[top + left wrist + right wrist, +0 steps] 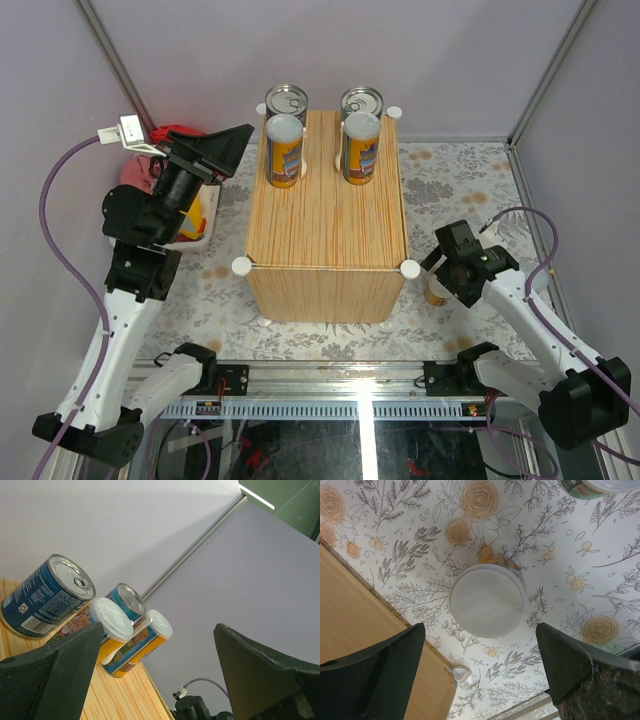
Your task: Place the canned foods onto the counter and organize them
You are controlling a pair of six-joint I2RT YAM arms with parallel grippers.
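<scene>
Four on: two silver-topped blue-label cans (286, 100) at the far edge of the light wood-grain box counter (325, 230), two white-lidded orange cans (284, 150) just in front. Remaining: a white-lidded can (487, 600) on the floral mat (395, 555), right of the counter. The right gripper (445, 262) is spread wide above it, not gripping. The left gripper (235, 150) is spread and empty off the counter's far-left corner. The right wrist view shows a further cut-off can (592, 486).
</scene>
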